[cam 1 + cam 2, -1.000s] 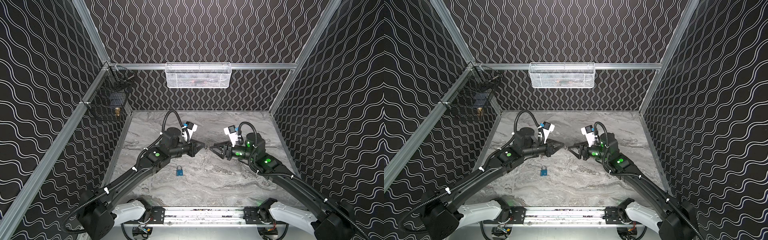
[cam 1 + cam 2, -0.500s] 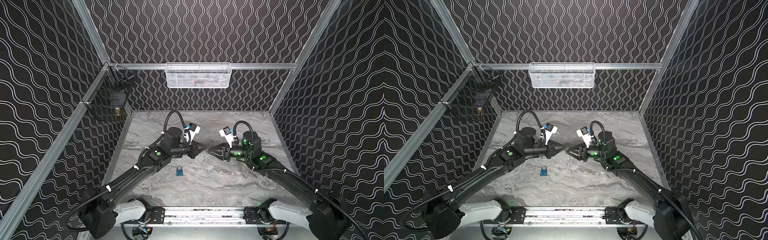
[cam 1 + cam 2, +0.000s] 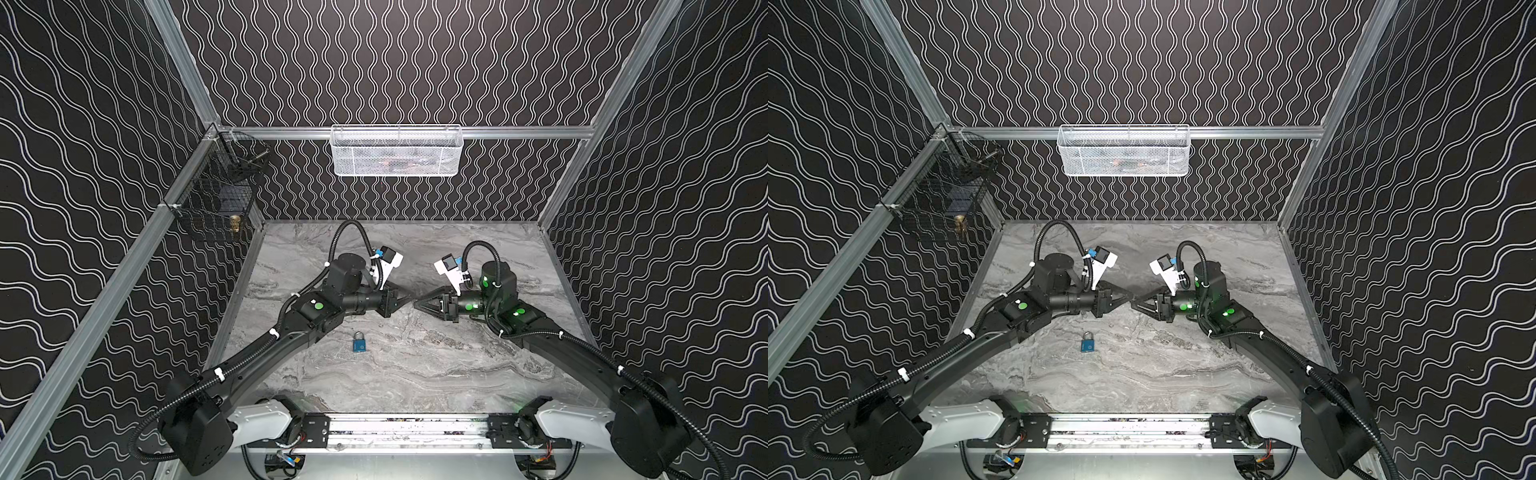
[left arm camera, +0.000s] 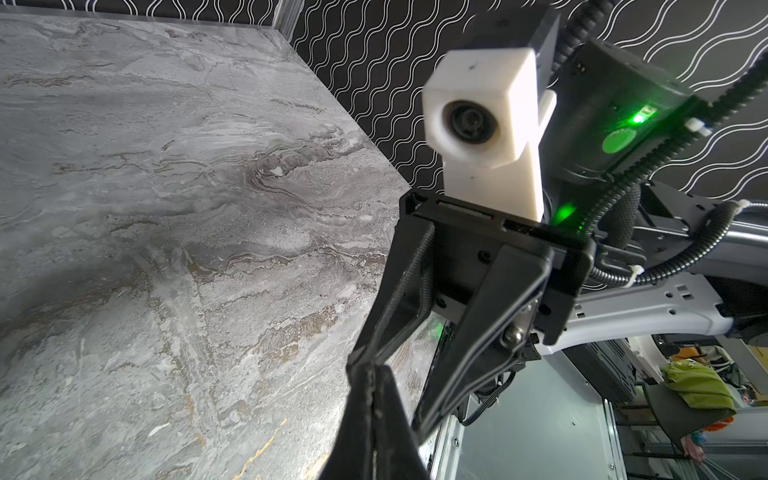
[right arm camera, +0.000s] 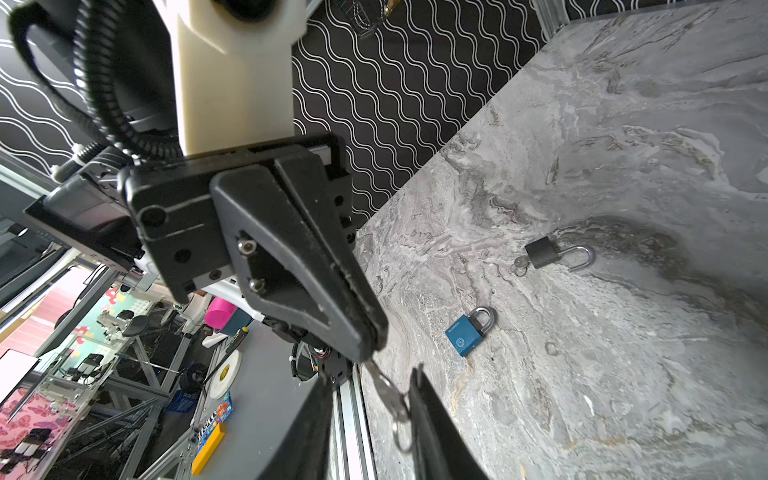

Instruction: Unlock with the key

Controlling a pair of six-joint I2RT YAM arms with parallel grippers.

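- Key (image 5: 384, 390) is up in the air, one end pinched in the tip of the left gripper (image 5: 368, 347), whose jaws are pressed together on it; the ring end points at the other arm; it hangs above the table, beyond the blue padlock (image 3: 360, 342) on the back-wall side, well clear of it
- right gripper (image 3: 419, 302) meets the left one tip to tip; its jaws stand partly apart, one on either side of the key; one finger (image 5: 428, 415) touches the ring, the other shows a gap, so no pinch is visible
- blue padlock lies flat on the marble table (image 3: 457, 374), shackle seated in its body, untouched by either arm
- black padlock (image 5: 540, 252) lies near the blue padlock but apart from it, shackle swung open, with what looks like a key at its base; only the right wrist view shows it
- step in hand, as I judge it: passing the key from left to right; unlocking the blue padlock is not begun
- next move calls for the right jaws to clamp firmly on the ring end before the left lets go; a loose pinch could let the key swing or drop; the freed blade must then be lined up with the blue padlock's keyhole, likely with the left gripper steadying the body
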